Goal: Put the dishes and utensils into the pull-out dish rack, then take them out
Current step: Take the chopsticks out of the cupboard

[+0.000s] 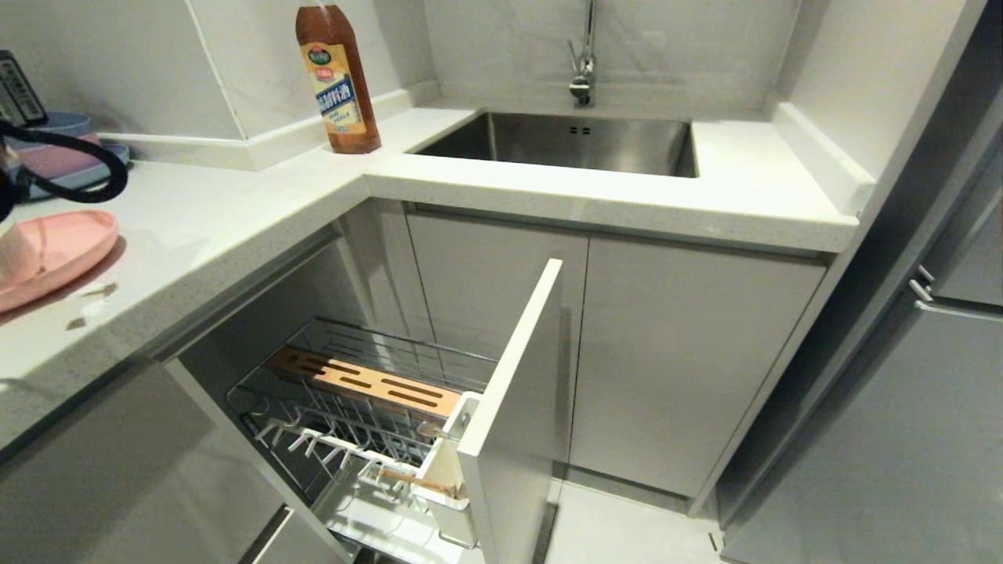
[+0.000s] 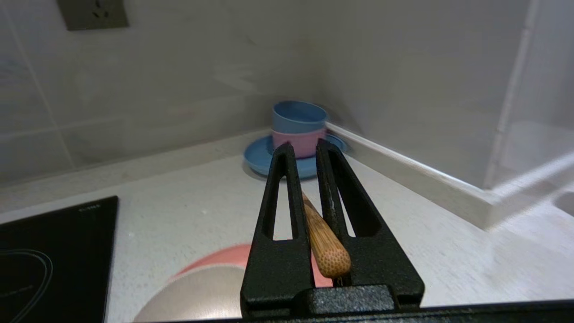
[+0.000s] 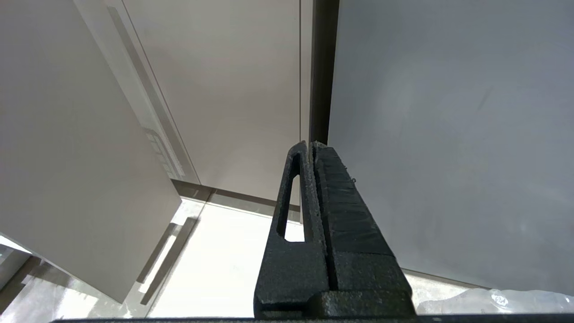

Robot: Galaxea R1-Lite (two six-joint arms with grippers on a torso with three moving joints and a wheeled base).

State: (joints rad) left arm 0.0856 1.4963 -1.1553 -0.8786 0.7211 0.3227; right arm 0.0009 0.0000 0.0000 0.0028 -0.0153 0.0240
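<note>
Left pincer (image 2: 305, 152) clamped on a thin light wooden chopstick (image 2: 323, 240), centre of left wrist view, above the speckled white worktop (image 2: 188, 215). Just below it, bottom-left: cream-white bowl (image 2: 197, 296) on the large flat pink plate (image 2: 224, 255). Beyond the tips: small blue bowl (image 2: 298, 115) stacked in small pink bowl (image 2: 298, 142) on blue plate (image 2: 258, 157), in the wall corner. Right pincer (image 3: 312, 150) closed, nothing in it, w/ grey cabinet fronts behind. Head view, lower centre: chrome wire pull-out dish rack (image 1: 368, 423) drawn out, slotted wooden block (image 1: 364, 381) across it, another chopstick (image 1: 411, 480) near its white utensil cup (image 1: 450, 493).
</note>
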